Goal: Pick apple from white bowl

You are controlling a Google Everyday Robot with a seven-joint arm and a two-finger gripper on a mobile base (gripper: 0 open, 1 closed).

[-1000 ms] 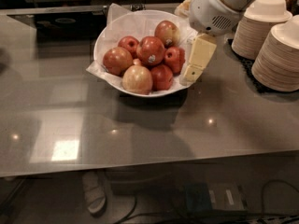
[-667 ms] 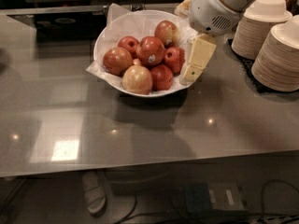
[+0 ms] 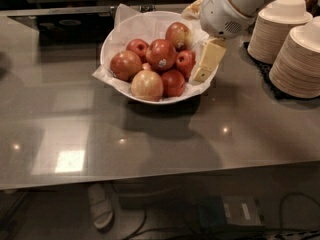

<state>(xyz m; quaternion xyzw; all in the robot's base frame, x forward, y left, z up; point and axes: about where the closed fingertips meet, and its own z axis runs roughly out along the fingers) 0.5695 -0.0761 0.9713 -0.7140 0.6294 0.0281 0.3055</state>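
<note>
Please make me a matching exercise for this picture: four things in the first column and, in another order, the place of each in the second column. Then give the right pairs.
Things:
1. apple with the white sticker
2. pale yellow-pink apple
3. gripper
4. stacked beige bowls

Places:
A. on the counter, at the far right
B. at the front of the white bowl, nearest the camera
C. on top of the pile, in the middle of the bowl
D. at the right rim of the bowl, beside the apples

Pairs: 1-C, 2-B, 3-D, 4-A.
</note>
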